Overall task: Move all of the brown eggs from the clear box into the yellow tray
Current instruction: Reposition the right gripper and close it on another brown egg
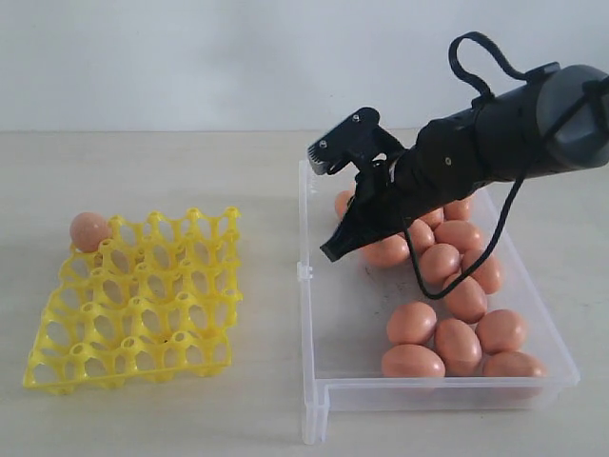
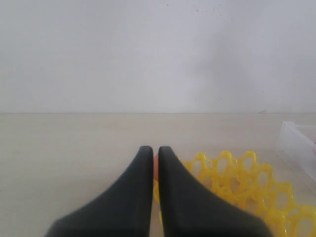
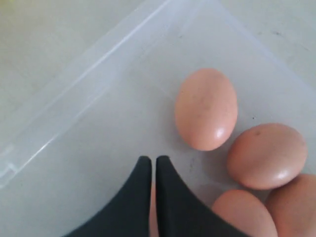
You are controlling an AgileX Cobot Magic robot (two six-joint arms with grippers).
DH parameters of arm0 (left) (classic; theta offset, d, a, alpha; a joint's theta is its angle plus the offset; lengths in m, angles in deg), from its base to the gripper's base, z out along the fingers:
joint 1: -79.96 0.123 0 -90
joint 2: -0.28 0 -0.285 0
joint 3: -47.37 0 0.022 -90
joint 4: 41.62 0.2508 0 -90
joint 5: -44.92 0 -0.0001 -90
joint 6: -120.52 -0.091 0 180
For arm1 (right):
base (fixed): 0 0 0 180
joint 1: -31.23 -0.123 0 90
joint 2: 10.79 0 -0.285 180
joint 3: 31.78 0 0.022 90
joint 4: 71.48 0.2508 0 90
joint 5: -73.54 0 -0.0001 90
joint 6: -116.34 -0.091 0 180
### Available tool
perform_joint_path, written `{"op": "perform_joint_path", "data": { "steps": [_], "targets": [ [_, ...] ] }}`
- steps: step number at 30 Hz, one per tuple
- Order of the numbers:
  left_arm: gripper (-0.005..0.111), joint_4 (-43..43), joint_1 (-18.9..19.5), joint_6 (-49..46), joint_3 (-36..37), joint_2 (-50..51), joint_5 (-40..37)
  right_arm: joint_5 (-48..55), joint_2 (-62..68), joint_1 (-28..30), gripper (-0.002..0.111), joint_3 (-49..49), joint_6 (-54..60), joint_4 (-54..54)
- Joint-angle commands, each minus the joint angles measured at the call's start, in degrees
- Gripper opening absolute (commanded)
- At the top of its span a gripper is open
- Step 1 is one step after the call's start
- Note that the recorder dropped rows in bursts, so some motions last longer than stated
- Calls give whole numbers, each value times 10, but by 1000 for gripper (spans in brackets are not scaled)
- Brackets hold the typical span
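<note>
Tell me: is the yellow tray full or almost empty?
Almost empty: the yellow tray holds one brown egg at a corner; other cups are bare.

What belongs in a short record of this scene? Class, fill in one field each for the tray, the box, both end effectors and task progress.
yellow tray: left of the box; one brown egg sits in its back left corner cup, the other cups are empty
clear box: holds a cluster of brown eggs toward its right side
right end effector: shut, tips over the box floor beside the eggs, gripping nothing
left end effector: shut, near the tray, gripping nothing
progress: one egg in the tray, the rest in the box
</note>
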Motion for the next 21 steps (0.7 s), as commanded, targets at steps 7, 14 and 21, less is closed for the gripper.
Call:
{"op": "perform_joint_path", "data": {
  "steps": [7, 14, 21],
  "targets": [
    [4, -3, 1, 0, 2, -2, 8, 82, -6, -1, 20, -2, 103, -1],
    [4, -3, 1, 0, 2, -2, 8, 95, 2, -1, 60, -2, 84, -9],
    [4, -3, 1, 0, 2, -2, 8, 73, -7, -1, 44, -2, 3, -62]
  ]
}}
